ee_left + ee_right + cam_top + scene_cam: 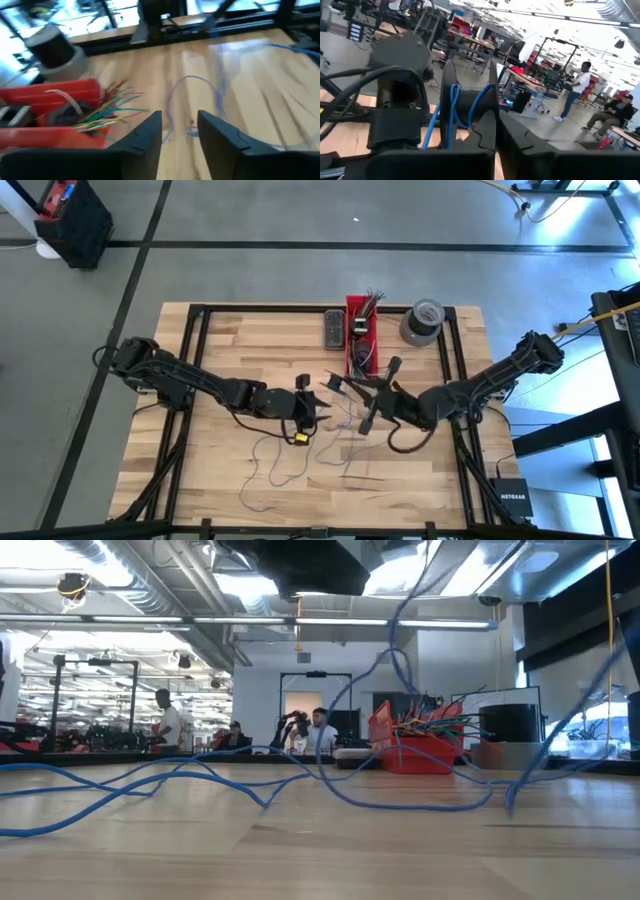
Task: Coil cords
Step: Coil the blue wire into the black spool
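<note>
The bench (220, 470) is a slab of pale wooden planks, smooth and light-grained, framed by black metal rails. Across it lie the cords (275, 465): very thin, limp wires that trail in loose loops and curves over the near middle of the wood. In the low view they show as blue strands (200, 775) snaking flat across the planks, with one rising up out of sight.

At the far edge stands a long red plastic bin (361, 330) stuffed with short, many-coloured wire ends (112, 107), and just beside it a thick grey roll of tape (422, 320). A dark flat rectangular device (333, 328) lies on the bin's other side.

The left pincer (179, 135) hovers over the middle of the bench with its two dark, angular fingers spread apart and nothing between them; a blue strand lies on the wood just beyond its tips. The right pincer (496, 135) is clenched tight near the bench's middle, close to a dark spool (470, 107) with blue cord wound round it.
</note>
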You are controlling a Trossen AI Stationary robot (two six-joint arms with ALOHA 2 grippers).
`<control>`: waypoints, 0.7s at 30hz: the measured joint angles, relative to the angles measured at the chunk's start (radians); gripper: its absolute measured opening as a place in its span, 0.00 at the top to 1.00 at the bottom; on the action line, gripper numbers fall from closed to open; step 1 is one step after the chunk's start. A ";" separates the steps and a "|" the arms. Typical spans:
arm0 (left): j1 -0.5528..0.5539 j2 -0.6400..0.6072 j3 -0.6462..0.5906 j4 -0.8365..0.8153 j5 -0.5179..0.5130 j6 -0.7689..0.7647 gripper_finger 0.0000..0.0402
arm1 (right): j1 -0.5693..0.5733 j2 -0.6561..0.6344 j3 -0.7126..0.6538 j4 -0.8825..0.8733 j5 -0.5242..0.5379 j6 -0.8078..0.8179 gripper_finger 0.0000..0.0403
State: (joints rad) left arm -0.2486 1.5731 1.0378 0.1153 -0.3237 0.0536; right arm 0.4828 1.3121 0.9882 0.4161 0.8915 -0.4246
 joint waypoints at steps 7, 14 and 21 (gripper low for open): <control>-0.019 0.030 0.000 0.108 0.037 0.079 0.65 | 0.001 0.000 0.000 0.000 0.041 -0.030 0.98; -0.093 0.151 0.040 0.313 0.025 0.246 0.65 | 0.001 0.000 0.000 0.004 0.042 -0.055 0.98; -0.126 0.325 0.202 0.277 -0.280 0.469 0.65 | 0.001 -0.001 0.000 0.001 0.043 -0.055 0.98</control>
State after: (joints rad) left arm -0.3747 1.8980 1.2399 0.3919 -0.6037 0.5221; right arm 0.4835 1.3113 0.9878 0.4171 0.9344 -0.4793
